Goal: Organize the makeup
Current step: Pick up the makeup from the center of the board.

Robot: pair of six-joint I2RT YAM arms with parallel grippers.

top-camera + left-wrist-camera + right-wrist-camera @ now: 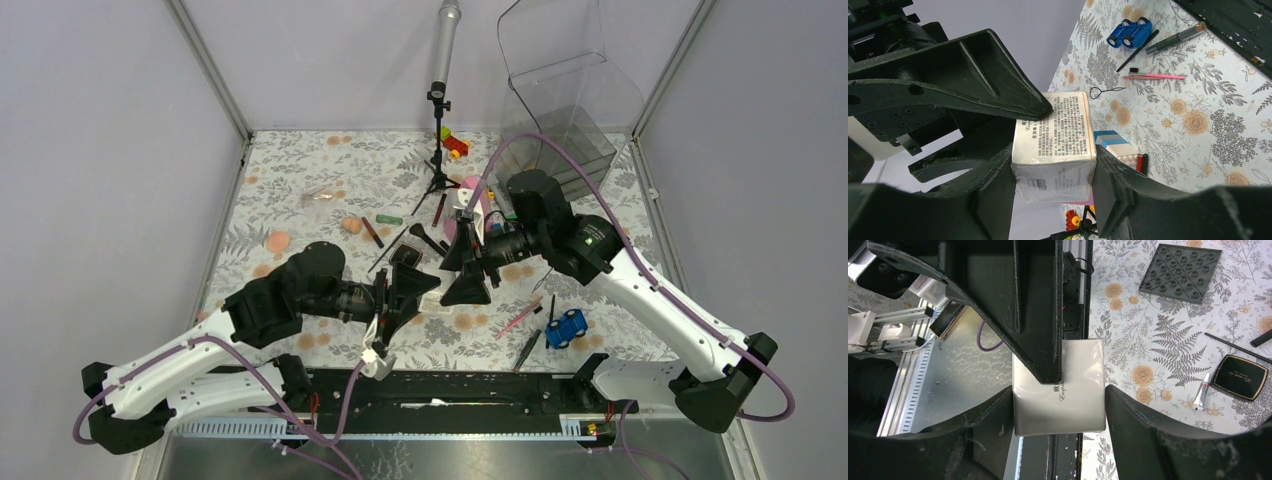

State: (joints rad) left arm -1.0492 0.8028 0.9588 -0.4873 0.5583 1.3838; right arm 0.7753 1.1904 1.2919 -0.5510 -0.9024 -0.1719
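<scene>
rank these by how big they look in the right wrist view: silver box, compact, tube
1. silver box, though it sits nearest the camera, so its lead is exaggerated
2. compact
3. tube

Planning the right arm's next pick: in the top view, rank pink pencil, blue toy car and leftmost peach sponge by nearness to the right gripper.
1. pink pencil, just right of the right gripper, toward the bases.
2. blue toy car, farther right.
3. peach sponge, far to the left.
</scene>
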